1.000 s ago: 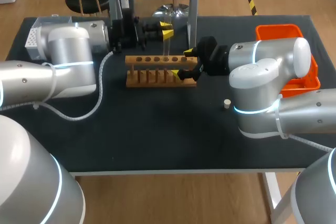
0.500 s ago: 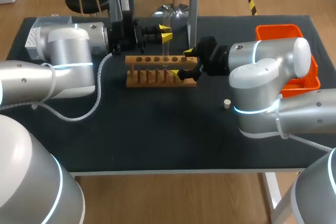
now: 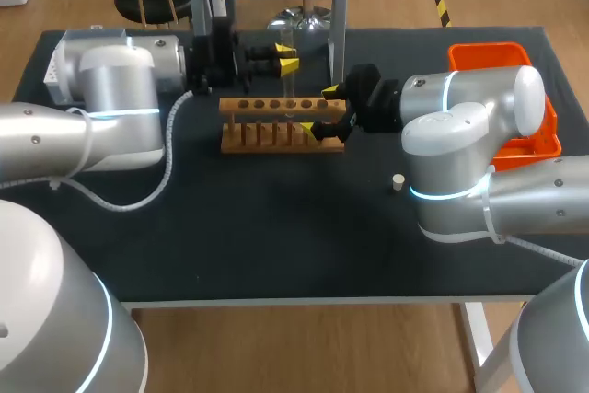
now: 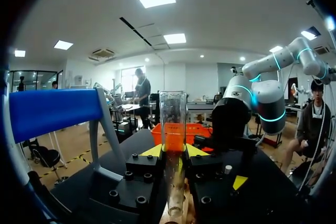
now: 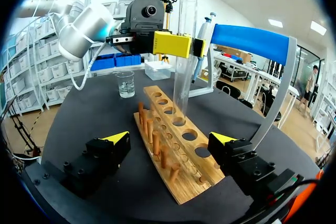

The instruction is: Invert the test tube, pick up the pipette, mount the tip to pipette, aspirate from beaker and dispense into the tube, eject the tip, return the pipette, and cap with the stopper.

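My left end effector [image 3: 288, 54] is clamped on the tube [image 3: 290, 85], which stands upright with its lower end at a hole in the rack [image 3: 267, 135]. My right end effector [image 3: 319, 109] gapes wide, holding nothing, astride the rack's 3 o'clock end. The stopper [image 3: 398, 181] sits on the bench [image 3: 276, 236], at 4 o'clock from the rack.

Clear test tube [image 3: 289, 85] upright, pinched in left claw [image 3: 288, 54], lower end at wooden rack [image 3: 276, 126]. Small pale stopper [image 3: 398, 182] loose on desk [image 3: 276, 227]. Glass beaker [image 5: 126, 84] upright beyond rack. Pipette [image 5: 202, 40] hanging on blue stand [image 5: 252, 40].
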Available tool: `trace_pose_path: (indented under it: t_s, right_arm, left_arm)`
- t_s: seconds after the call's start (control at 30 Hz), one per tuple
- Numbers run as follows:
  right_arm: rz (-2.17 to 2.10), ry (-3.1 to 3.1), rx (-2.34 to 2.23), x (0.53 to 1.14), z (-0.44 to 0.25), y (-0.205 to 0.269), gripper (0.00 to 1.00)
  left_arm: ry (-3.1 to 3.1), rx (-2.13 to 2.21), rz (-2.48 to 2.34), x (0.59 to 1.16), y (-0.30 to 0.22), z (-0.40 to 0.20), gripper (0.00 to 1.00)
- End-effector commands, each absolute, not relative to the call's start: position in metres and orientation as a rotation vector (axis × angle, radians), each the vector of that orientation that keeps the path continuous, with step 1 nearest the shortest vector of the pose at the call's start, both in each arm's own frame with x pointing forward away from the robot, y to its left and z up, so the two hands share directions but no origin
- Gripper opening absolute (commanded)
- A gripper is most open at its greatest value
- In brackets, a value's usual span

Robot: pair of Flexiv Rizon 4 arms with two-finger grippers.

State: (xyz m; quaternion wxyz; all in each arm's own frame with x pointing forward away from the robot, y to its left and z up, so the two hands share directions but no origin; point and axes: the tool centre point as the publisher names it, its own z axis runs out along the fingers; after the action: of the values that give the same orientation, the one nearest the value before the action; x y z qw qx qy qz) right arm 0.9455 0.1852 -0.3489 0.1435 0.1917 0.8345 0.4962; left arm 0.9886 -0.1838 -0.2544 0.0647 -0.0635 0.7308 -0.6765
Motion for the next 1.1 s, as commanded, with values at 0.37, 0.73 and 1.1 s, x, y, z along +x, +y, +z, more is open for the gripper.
trace_pose_path:
  t_s: [0.37, 0.73, 1.1]
  right_arm:
    - [1.431, 2.404, 0.554, 0.945, -0.349, 0.185, 1.00]
    - [1.431, 2.404, 0.554, 0.945, -0.349, 0.185, 1.00]
    - [1.431, 2.404, 0.554, 0.945, -0.349, 0.185, 1.00]
  left_arm:
    - [2.214, -0.196, -2.053, 0.990, -0.186, -0.260, 0.00]
    - [2.209, -0.190, -2.057, 0.990, -0.186, -0.263, 0.00]
    - [2.209, -0.158, -2.048, 0.991, -0.187, -0.267, 0.00]
